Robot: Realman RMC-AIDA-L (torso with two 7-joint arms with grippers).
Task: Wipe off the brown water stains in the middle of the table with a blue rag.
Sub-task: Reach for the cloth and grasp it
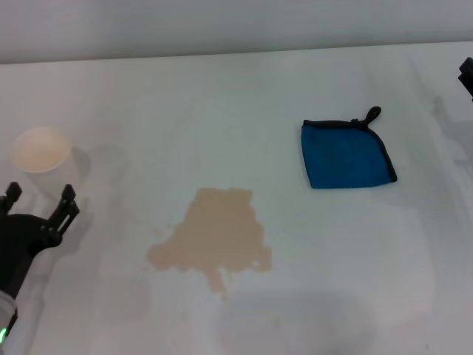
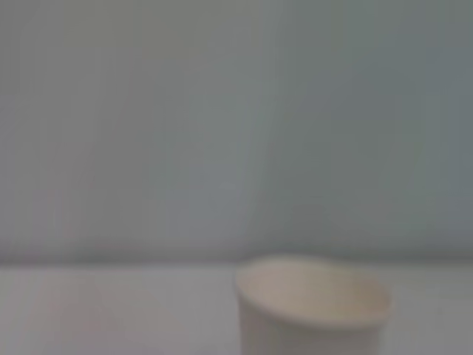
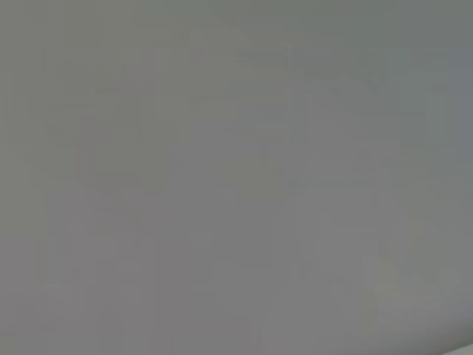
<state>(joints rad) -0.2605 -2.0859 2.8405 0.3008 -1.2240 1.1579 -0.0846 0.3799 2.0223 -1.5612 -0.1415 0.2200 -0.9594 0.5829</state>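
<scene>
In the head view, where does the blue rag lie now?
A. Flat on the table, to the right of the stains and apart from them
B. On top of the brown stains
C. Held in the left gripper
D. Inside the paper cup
A. The blue rag lies flat on the table, right of the brown water stains with bare white surface between them; no gripper touches it.

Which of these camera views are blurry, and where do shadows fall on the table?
Head view: fairly sharp; soft grey shadows lie on the table nearer than the brown water stains and beside the paper cup. Left wrist view: out of focus, the cup's rim is soft. Right wrist view: a featureless grey blur, nothing identifiable.
</scene>
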